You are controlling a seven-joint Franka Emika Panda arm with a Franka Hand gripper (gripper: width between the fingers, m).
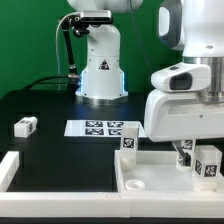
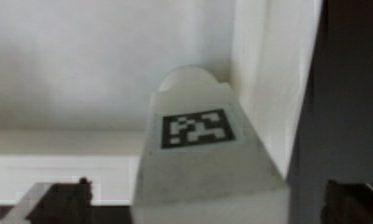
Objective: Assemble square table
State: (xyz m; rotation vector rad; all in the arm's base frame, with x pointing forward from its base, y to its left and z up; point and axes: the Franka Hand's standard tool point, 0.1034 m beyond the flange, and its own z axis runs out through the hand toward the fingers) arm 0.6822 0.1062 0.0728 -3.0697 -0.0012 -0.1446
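The marker board lies flat on the black table, tags facing up, near the middle of the exterior view. A white border bar runs along the table's edge at the exterior view's left, and a second bar lies along the near edge. A green backdrop stands behind the table.

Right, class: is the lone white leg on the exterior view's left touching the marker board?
Apart. The exterior view shows black table between the leg and the marker board.
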